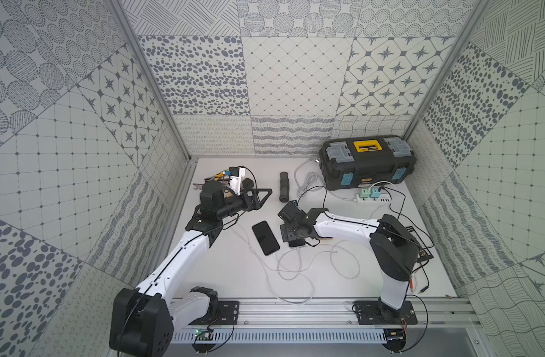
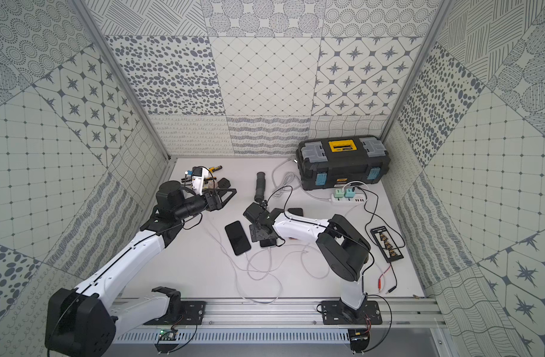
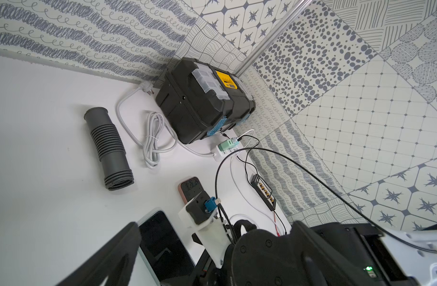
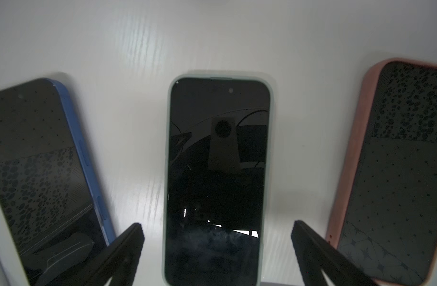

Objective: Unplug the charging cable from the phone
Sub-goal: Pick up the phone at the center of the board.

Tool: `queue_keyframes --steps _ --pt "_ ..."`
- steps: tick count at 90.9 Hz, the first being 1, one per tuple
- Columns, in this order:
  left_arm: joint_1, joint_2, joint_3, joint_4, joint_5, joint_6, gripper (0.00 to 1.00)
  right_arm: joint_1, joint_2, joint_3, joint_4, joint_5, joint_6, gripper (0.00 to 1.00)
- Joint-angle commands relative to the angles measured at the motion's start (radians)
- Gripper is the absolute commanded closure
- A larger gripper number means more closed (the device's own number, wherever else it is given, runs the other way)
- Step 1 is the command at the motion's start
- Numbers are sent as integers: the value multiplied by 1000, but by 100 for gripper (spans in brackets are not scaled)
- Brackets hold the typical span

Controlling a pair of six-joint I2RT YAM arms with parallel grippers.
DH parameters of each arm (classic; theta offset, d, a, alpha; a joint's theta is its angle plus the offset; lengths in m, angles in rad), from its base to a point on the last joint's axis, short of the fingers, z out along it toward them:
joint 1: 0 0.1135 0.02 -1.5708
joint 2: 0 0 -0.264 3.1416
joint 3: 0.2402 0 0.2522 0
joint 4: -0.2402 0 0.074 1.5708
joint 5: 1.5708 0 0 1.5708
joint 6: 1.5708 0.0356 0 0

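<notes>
Right wrist, phone (image 4: 217, 173) centred under spread right tool (image 4: 217, 224)

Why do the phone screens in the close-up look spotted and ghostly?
Right wrist view: dark glass acts as mirror; blue phone and pink phone reflect the dotted wall, middle phone the camera overhead. Both top views: even light, soft shadows.
</notes>
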Motion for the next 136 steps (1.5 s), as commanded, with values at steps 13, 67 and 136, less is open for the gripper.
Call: queue_keyframes --steps 13,67,136 --pt "3 2 1 -16 4 30 2 5 65 28 36 4 19 3" --pt "3 1 1 -16 2 28 2 2 73 -9 82 2 9 23" --pt "4 -8 7 12 53 -2 2 -123 -238 -105 250 -237 -163 42"
